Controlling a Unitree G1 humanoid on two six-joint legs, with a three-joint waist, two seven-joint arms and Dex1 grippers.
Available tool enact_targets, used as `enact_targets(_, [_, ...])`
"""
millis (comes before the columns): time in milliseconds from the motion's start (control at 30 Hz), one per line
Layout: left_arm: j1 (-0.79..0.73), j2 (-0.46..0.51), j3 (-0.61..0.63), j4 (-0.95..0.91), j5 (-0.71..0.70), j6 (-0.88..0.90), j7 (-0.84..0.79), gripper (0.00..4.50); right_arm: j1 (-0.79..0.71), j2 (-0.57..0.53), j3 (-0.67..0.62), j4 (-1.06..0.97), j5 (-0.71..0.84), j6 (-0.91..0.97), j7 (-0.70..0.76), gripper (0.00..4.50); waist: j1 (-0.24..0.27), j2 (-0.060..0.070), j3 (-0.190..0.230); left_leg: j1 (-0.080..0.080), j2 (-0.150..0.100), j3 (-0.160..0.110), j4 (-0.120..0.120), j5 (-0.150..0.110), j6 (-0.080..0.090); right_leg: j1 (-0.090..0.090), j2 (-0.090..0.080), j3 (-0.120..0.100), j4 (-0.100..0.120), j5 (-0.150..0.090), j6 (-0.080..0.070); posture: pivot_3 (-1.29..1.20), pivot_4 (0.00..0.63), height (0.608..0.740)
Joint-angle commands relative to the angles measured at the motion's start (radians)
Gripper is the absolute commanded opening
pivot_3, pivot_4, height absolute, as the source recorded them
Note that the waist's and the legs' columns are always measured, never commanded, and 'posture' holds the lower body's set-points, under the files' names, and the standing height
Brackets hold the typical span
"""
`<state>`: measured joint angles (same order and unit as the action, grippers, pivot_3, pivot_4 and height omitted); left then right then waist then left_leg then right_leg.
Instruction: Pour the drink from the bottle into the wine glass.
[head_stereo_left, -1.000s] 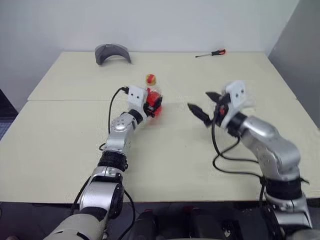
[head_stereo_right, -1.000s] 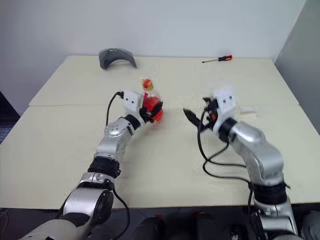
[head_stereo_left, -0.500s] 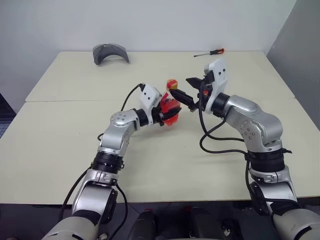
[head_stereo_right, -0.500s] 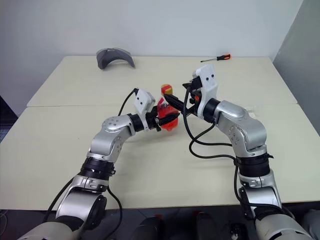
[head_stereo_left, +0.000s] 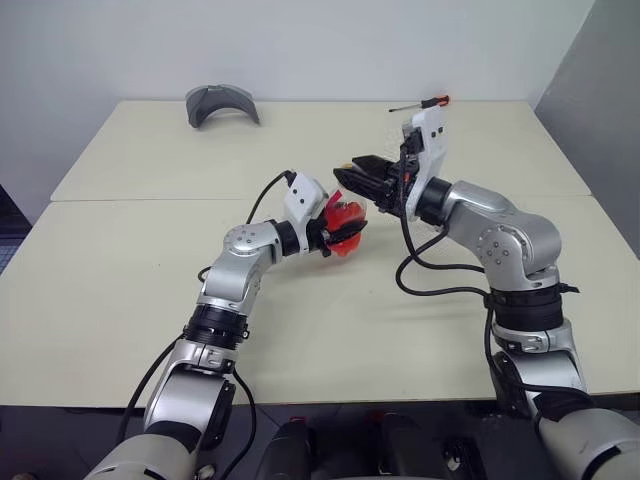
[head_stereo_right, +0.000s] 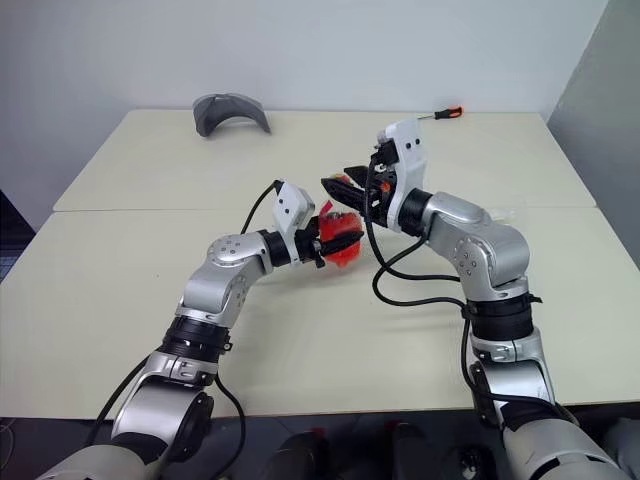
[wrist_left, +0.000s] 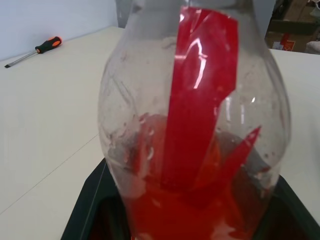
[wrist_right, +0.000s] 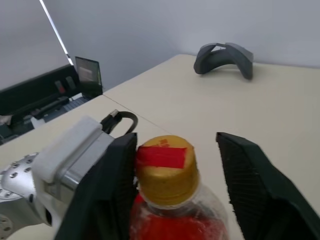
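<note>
The bottle (head_stereo_left: 347, 219) is a small clear one with the red drink (wrist_left: 200, 210) low inside it. My left gripper (head_stereo_left: 335, 224) is shut on its body and holds it above the middle of the table (head_stereo_left: 130, 290). The bottle's gold cap (wrist_right: 166, 172) carries a red sticker. My right gripper (head_stereo_left: 352, 180) reaches in from the right over the bottle's top, open, its black fingers (wrist_right: 112, 175) on either side of the cap. One finger touches the cap and the other stands a little off it. The wine glass is mostly hidden behind my right arm.
A grey curved object (head_stereo_left: 222, 103) lies at the table's back left. A red-handled screwdriver (head_stereo_left: 421, 104) lies at the back, right of centre. Black cables hang from both wrists.
My left gripper carried the bottle rightwards to the table's middle. My right gripper swung left onto the bottle's top, and its fingers narrowed around the cap.
</note>
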<state>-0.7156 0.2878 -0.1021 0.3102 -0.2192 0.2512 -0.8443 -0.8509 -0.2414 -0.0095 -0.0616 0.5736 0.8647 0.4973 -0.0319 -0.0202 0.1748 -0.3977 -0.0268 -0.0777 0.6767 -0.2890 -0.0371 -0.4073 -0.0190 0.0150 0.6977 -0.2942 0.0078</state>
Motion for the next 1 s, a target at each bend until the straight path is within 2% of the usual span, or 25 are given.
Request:
enact_targets(33, [-0.031, 0.004, 0.018, -0.023, -0.007, -0.034, -0.003, 2.03, -0.035, -0.009, -0.027, -0.021, 0.024, 0.002, 0.016, 1.33, 0.0, 0.0, 0.0, 0.0, 0.0, 0.0, 0.0, 0.0, 0.0, 0.0, 0.0, 0.0, 0.0, 0.0, 0.0, 0.0, 0.15, 0.74])
enact_targets(267, [-0.032, 0.009, 0.024, -0.044, -0.014, -0.025, -0.001, 1.53, -0.042, -0.004, -0.03, -0.026, 0.061, 0.029, 0.054, 1.25, 0.0, 0.0, 0.0, 0.0, 0.0, 0.0, 0.0, 0.0, 0.0, 0.0, 0.0, 0.0, 0.0, 0.0, 0.0, 0.0, 0.15, 0.74])
enact_targets(400, [0.004, 0.032, 0.015, -0.188, -0.064, 0.06, -0.045, 1.31, -0.096, -0.014, -0.003, 0.025, 0.101, 0.002, 0.219, 1.25, -0.001, 0.0, 0.0, -0.001, 0.0, 0.001, 0.0, 0.0, 0.0, -0.002, 0.0, 0.0, 0.001, 0.0, 0.0, 0.0, 0.15, 0.74])
enact_targets(567, [0.065, 0.097, 0.016, -0.399, -0.145, 0.199, -0.08, 1.26, -0.182, -0.024, 0.026, 0.154, 0.084, -0.046, 0.395, 1.25, -0.008, 0.0, 0.0, -0.001, 0.0, 0.0, 0.0, 0.0, 0.0, -0.002, 0.0, 0.0, 0.001, 0.0, 0.0, 0.0, 0.15, 0.74])
enact_targets(767, [0.153, 0.204, 0.068, -0.72, -0.321, 0.43, -0.068, 1.26, -0.327, -0.016, 0.089, 0.331, 0.045, -0.114, 0.649, 1.25, -0.013, 0.0, 0.0, -0.001, 0.0, 0.0, 0.0, 0.0, 0.001, -0.002, 0.0, 0.0, 0.001, 0.0, 0.0, 0.0, 0.15, 0.74])
enact_targets(933, [0.163, 0.218, 0.094, -0.772, -0.355, 0.496, -0.021, 1.26, -0.368, -0.01, 0.107, 0.394, 0.017, -0.142, 0.731, 1.25, -0.002, 0.0, 0.0, -0.001, 0.0, -0.001, 0.001, -0.001, 0.001, -0.001, 0.0, -0.001, 0.0, 0.0, 0.0, 0.0, 0.15, 0.74])
enact_targets(1000, [0.164, 0.216, 0.098, -0.768, -0.351, 0.499, -0.009, 1.26, -0.378, -0.012, 0.097, 0.411, 0.015, -0.133, 0.734, 1.98, 0.001, 0.0, 0.0, -0.001, 0.0, -0.001, 0.001, 0.0, 0.001, -0.001, 0.0, 0.0, 0.0, 0.0, 0.0, 0.0, 0.15, 0.74])
